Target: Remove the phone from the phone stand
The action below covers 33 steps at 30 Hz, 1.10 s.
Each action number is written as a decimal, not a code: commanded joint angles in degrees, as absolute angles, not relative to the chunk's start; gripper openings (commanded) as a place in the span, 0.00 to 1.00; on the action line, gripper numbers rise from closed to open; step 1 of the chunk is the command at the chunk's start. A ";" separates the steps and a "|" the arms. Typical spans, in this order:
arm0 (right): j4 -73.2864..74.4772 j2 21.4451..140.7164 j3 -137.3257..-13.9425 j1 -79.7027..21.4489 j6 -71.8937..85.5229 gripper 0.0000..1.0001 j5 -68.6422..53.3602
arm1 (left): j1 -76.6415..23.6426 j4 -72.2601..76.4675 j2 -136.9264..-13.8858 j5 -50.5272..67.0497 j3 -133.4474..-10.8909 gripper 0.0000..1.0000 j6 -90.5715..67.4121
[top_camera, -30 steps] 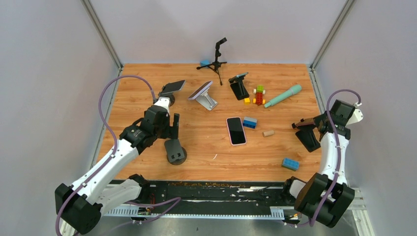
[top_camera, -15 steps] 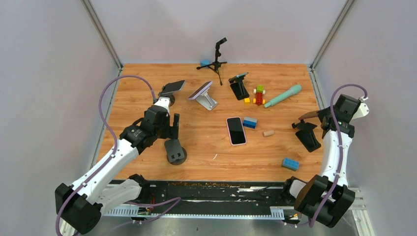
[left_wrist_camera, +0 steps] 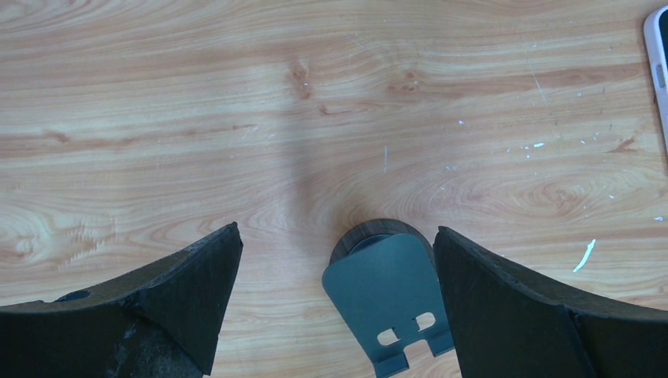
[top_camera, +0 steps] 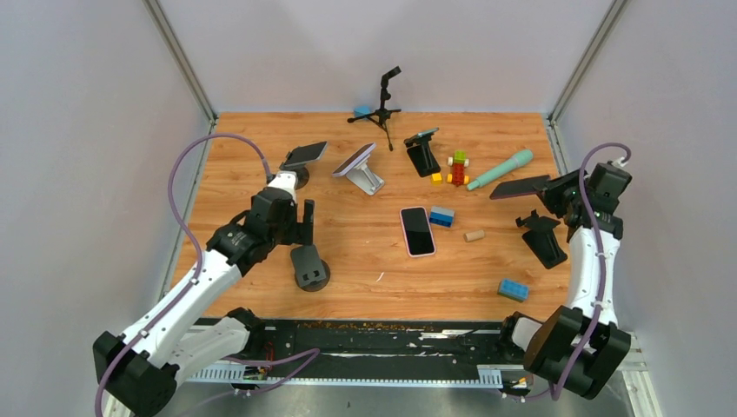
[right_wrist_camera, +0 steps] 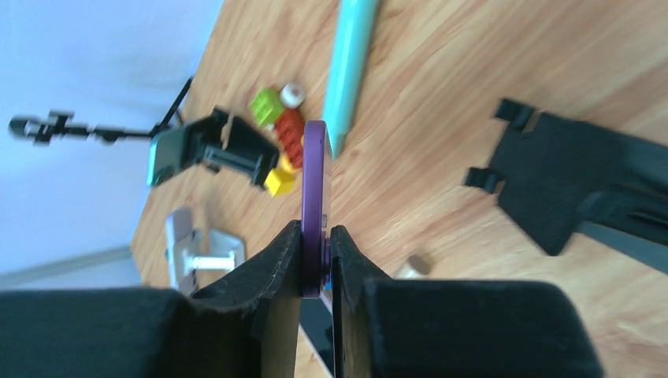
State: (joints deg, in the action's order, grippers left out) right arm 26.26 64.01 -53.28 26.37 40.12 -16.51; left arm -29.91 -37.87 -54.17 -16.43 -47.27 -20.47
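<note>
My right gripper (top_camera: pixel 556 191) is shut on the edge of a purple phone (top_camera: pixel 520 186) and holds it in the air, above and behind the empty black phone stand (top_camera: pixel 545 241) at the right. In the right wrist view the phone (right_wrist_camera: pixel 315 181) stands edge-on between my pads (right_wrist_camera: pixel 283 260), clear of the stand (right_wrist_camera: pixel 567 189). My left gripper (top_camera: pixel 306 230) is open and hovers over an empty dark stand (top_camera: pixel 308 265). In the left wrist view that stand (left_wrist_camera: pixel 390 303) lies between the open fingers (left_wrist_camera: pixel 181 291), nearer the right one.
Three other stands with phones are at the back: dark (top_camera: pixel 304 155), white (top_camera: pixel 355 159), black (top_camera: pixel 423 148). A pink phone (top_camera: pixel 417 231) lies flat mid-table beside a blue brick (top_camera: pixel 441 216) and a cork (top_camera: pixel 474 234). A teal marker (top_camera: pixel 500 168), toy bricks (top_camera: pixel 457 168), a tripod (top_camera: pixel 382 95) and another blue brick (top_camera: pixel 513 289) also lie about.
My right gripper has lifted the purple phone off the black stand and carried it up and back-left, turning it flatter. The left arm has barely moved.
</note>
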 commanded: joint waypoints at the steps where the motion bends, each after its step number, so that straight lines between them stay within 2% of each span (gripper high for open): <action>1: 19.95 63.79 -55.21 21.92 41.35 0.00 -28.85 | -29.78 -37.80 -51.06 -19.62 -47.96 0.99 -20.69; 5: 19.95 63.66 -56.02 15.41 40.62 0.00 -33.68 | -29.72 -38.17 -48.57 -22.33 -48.58 0.99 -20.12; 10: 19.50 64.25 -56.48 3.40 40.52 0.00 -35.52 | -30.10 -34.14 -47.33 -9.26 -50.85 0.99 -14.84; 15: 18.11 67.64 -57.32 -7.70 41.02 0.00 -38.01 | -37.01 -30.57 -48.58 -8.32 -53.14 1.00 -11.37; 21: 17.84 71.10 -57.06 -13.77 39.94 0.00 -43.15 | -53.52 -27.23 -54.53 -7.34 -56.05 1.00 -7.89; 23: 17.84 71.32 -56.34 -15.20 39.59 0.00 -44.96 | -55.79 -25.78 -55.36 -5.54 -55.82 1.00 -6.79; 33: 16.97 70.40 -54.12 -23.43 39.00 0.00 -45.10 | -56.60 -19.65 -56.72 2.40 -53.00 1.00 -8.07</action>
